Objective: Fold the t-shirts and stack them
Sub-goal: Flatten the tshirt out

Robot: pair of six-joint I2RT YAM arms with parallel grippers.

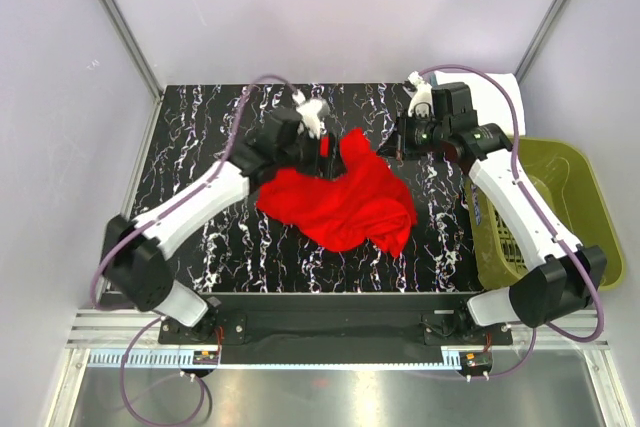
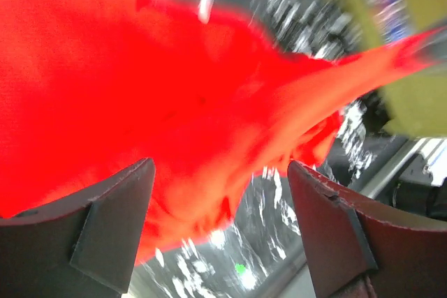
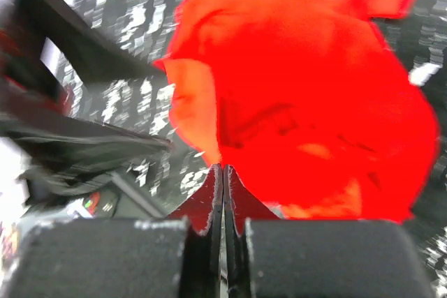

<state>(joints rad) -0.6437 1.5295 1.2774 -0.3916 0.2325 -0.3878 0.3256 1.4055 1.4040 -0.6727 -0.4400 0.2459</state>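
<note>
Right gripper point(image 3: 222, 172) jaws are clamped on an edge of the red t-shirt point(image 1: 345, 202), crumpled left of the olive basket point(image 1: 588, 187). Left gripper point(image 2: 220, 169), jaws apart over the cloth, should pinch 1 layer at a corner for spreading.

Red t-shirt point(image 1: 345, 197): soft matt cloth, rumpled.
Tabletop point(image 1: 190, 147): smooth black, white-veined marble look.
Basket point(image 1: 585, 177): olive-green plastic.
Left pincer point(image 2: 218, 169): matt dark fingers, scuffed edges.
</note>
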